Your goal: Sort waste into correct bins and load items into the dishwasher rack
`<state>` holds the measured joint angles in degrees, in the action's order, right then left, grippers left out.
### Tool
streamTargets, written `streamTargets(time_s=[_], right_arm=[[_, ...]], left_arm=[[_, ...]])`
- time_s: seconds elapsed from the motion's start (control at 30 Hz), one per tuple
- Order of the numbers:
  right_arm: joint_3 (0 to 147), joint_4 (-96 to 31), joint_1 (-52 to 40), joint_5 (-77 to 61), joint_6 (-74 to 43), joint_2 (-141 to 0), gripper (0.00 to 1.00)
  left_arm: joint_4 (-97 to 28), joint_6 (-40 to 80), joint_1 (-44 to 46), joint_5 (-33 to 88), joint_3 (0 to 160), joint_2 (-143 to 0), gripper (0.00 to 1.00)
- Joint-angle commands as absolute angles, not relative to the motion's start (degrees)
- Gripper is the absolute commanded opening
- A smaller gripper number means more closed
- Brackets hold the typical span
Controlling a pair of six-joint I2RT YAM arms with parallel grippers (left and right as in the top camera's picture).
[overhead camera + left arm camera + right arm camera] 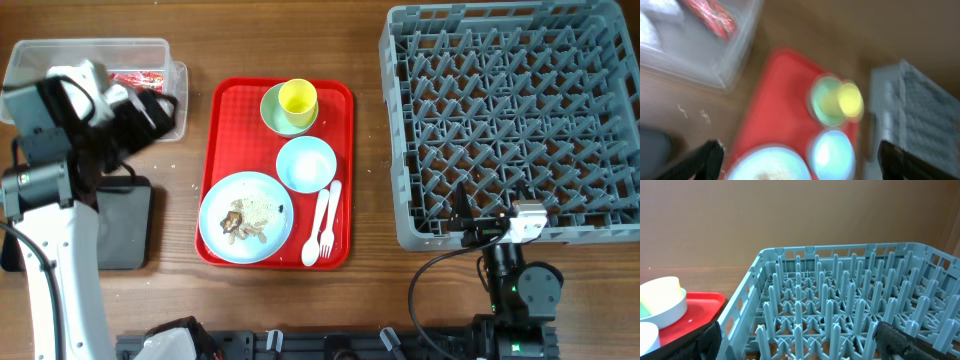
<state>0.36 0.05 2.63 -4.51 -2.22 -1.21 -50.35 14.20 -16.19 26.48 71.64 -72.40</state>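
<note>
Wood table (200, 30), everything laid out L-to-R in working order: bins on the left, red tray (225, 130) mid, rack (510, 110) far right w/ nothing in it. L gripper (800, 157) hangs just past the tub (90, 42), fingers wide apart and nothing between them. The wrist cam is blurred but looks down over the tub edge toward the tray. The wrapper (135, 77) lies inside the tub, so that bit of waste looks binned. A white blur beside it in the wrist view may be napkin, can't tell. The black tray (125, 225) sits near the arm's base, partly under it, probably meant for the scraps (245, 218), which are on the plate (212, 205). The cup (298, 98) is nested in the green bowl (270, 112), with the blue bowl (306, 163) just beside the plate and the cutlery (322, 215) along the tray's right edge, all untouched. R gripper (797, 340) is parked low at the rack's near wall, fingers spread, empty, prob. waiting to take dishes. Best guess at next step: scraps off the plate, then dishes across to the rack. Risk is crumbs spilling on the tray.
</note>
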Motion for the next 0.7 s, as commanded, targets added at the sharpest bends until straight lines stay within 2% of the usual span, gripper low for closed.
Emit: streamTargets(time_s=[0.0, 0.27, 0.33, 0.37, 0.43, 0.47, 0.5, 0.57, 0.67], right_arm=[[0.3, 0.3, 2.9, -5.0, -1.6, -1.0, 1.0], [0.3, 0.3, 2.9, -5.0, -1.6, -1.0, 1.0], [0.3, 0.3, 2.9, -5.0, -1.6, -1.0, 1.0], [0.3, 0.3, 2.9, -5.0, -1.6, -1.0, 1.0], [0.3, 0.3, 2.9, -5.0, -1.6, -1.0, 1.0], [0.3, 0.3, 2.9, -5.0, -1.6, -1.0, 1.0], [0.3, 0.3, 2.9, -5.0, -1.6, -1.0, 1.0], [0.3, 0.3, 2.9, -5.0, -1.6, -1.0, 1.0], [0.3, 0.3, 2.9, -5.0, -1.6, -1.0, 1.0]], left_arm=[[-60.8, 15.9, -14.1, 35.1, 71.3, -71.9, 1.0], [-78.4, 15.7, -13.6, 34.8, 71.2, -72.0, 0.97], [-79.8, 15.9, -13.6, 31.6, 71.2, -72.0, 0.83], [-79.6, 16.6, -13.6, 29.2, 71.2, -72.0, 0.82], [-79.1, 22.3, -13.7, 21.9, 71.2, -72.0, 0.86], [-79.0, 25.9, -13.9, 16.8, 71.2, -72.0, 0.96], [-78.9, 28.3, -14.2, 13.3, 71.2, -72.0, 1.0], [-78.9, 34.5, -15.4, 4.3, 71.2, -72.0, 1.0], [-78.9, 41.2, -18.0, 0.1, 71.2, -72.0, 1.0]])
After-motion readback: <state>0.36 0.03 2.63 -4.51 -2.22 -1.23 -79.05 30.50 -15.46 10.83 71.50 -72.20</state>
